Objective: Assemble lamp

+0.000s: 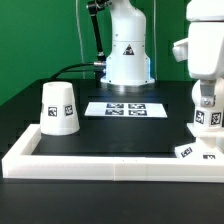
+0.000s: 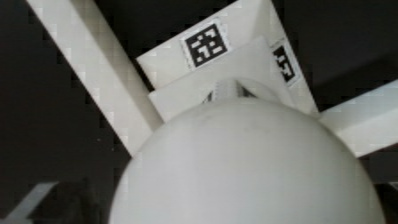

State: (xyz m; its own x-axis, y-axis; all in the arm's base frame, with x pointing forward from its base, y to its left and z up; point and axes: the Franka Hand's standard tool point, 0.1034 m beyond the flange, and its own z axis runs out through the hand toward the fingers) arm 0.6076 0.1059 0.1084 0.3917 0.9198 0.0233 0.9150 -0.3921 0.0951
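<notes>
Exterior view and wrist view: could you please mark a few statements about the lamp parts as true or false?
1. The shade stands at the exterior view's left. True.
2. The shade sits on the marker board. False: it stands apart from the board, on the black table.
3. The gripper hangs at the exterior view's right. True.
4. The wrist view is filled by the shade. False: the rounded bulb fills it, with the tagged base beyond.
</notes>
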